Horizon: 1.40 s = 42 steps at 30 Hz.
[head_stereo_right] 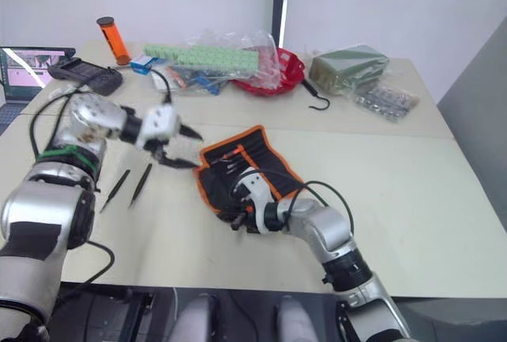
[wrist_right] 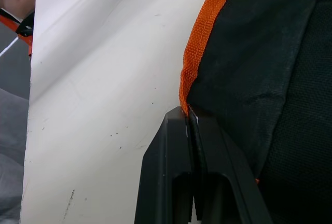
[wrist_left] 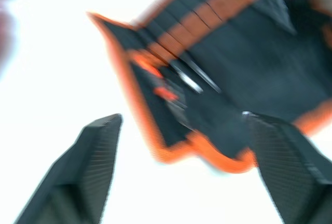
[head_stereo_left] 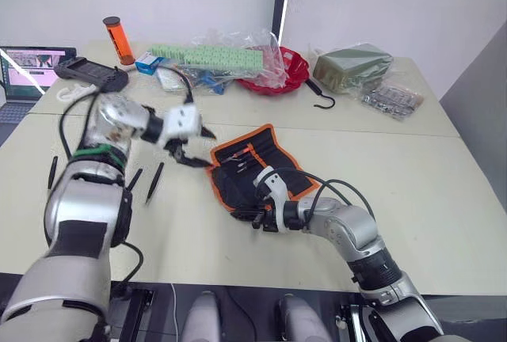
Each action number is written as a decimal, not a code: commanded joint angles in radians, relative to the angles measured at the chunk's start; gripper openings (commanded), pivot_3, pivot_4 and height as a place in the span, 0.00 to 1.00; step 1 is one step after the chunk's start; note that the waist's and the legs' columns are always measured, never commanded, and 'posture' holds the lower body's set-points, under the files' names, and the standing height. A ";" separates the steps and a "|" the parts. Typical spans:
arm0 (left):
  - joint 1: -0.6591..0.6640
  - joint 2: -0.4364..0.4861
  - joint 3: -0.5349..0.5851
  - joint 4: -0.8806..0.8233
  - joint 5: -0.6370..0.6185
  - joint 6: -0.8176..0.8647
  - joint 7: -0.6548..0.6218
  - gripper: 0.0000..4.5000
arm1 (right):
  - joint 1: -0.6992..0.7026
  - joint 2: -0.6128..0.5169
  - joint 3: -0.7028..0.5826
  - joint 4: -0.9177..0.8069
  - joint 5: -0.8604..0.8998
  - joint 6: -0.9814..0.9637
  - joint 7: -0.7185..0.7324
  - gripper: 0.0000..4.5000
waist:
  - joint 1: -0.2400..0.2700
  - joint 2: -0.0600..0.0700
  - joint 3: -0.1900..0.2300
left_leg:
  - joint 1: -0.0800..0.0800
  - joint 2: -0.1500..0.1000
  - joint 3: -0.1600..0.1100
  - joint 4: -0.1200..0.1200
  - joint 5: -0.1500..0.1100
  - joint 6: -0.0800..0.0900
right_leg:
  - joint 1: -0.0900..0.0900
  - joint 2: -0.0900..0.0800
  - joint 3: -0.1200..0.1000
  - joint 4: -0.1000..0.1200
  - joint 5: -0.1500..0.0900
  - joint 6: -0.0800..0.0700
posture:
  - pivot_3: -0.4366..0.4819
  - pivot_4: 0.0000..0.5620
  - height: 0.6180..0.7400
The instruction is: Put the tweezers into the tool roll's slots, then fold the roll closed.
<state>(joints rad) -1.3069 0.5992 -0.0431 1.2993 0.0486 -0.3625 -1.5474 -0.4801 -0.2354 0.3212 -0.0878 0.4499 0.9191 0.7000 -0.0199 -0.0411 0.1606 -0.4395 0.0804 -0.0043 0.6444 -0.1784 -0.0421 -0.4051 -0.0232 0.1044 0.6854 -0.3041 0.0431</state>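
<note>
The tool roll [head_stereo_left: 261, 169] lies open on the table, black with orange trim. Some tweezers [head_stereo_left: 245, 155] sit in its slots [wrist_left: 187, 79]. Three loose tweezers [head_stereo_left: 154, 180] lie on the table to its left, one of them far left [head_stereo_left: 52, 172]. My left gripper [head_stereo_left: 200, 146] hovers open just left of the roll's far left corner, with nothing between its fingers [wrist_left: 93, 167]. My right gripper [head_stereo_left: 257, 217] is shut on the orange edge [wrist_right: 199, 53] at the roll's near left side.
Along the back stand an orange tube [head_stereo_left: 117, 37], a black device [head_stereo_left: 91, 73], a laptop [head_stereo_left: 32, 69], green packs [head_stereo_left: 210, 57], a red bowl [head_stereo_left: 281, 73], a dark green bag [head_stereo_left: 352, 65], a black hook [head_stereo_left: 323, 103] and a bag of parts [head_stereo_left: 392, 98].
</note>
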 commanded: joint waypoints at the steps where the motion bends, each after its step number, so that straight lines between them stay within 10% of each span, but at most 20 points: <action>1: -0.004 -0.015 0.062 -0.044 -0.089 0.153 -0.048 0.99 | 0.016 0.004 0.019 0.046 -0.008 0.006 0.012 0.00 | 0.000 0.000 0.000 | 0.001 0.000 0.000 0.000 0.000 0.000 | 0.001 0.000 0.000 0.000 0.000 0.000 | 0.48 0.27 0.99; 6: 0.099 -0.070 0.061 -0.128 -0.116 0.228 -0.032 0.99 | 0.012 0.012 0.018 0.054 -0.016 0.000 0.017 0.00 | -0.004 0.000 0.000 | 0.001 0.000 -0.001 0.000 0.000 0.000 | 0.001 0.000 -0.001 0.001 0.000 0.000 | 0.48 0.27 0.99; 19: 0.320 -0.130 -0.009 -0.209 -0.052 0.203 0.080 0.01 | 0.023 0.006 0.004 0.035 -0.015 0.016 0.017 0.00 | -0.001 0.000 0.000 | 0.001 0.000 -0.002 0.000 0.000 0.000 | 0.002 0.000 -0.002 0.000 0.000 0.000 | 0.48 0.27 0.99; 22: 0.345 -0.143 -0.016 -0.216 -0.042 0.194 0.125 0.00 | 0.021 0.006 0.004 0.032 -0.014 0.016 0.019 0.00 | 0.000 0.000 0.000 | 0.001 0.000 -0.002 0.000 0.000 0.000 | 0.002 0.000 -0.002 0.000 0.000 0.000 | 0.48 0.27 0.99; 35: 0.403 -0.131 -0.068 -0.198 0.005 0.146 0.194 0.00 | -0.042 -0.037 -0.101 -0.058 0.083 0.014 0.093 0.95 | 0.005 0.002 -0.001 | 0.001 0.000 -0.002 0.000 0.000 0.000 | 0.002 0.000 -0.002 0.000 0.000 0.000 | 0.48 0.27 0.99; 42: 0.429 -0.119 -0.065 -0.225 -0.003 0.125 0.180 0.00 | -0.091 -0.014 -0.126 0.062 0.046 -0.072 0.093 0.89 | 0.001 0.004 -0.002 | 0.002 0.000 -0.002 0.000 0.000 0.000 | 0.002 0.000 -0.002 0.000 0.000 0.000 | 0.48 0.27 0.99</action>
<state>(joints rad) -0.9059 0.4593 -0.0896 1.0598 0.0261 -0.2423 -1.3641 -0.5487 -0.2623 0.2205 -0.0287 0.4915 0.8867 0.7854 -0.0186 -0.0373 0.1581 -0.4380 0.0804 -0.0065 0.6444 -0.1781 -0.0423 -0.4033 -0.0230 0.1022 0.6856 -0.3041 0.0428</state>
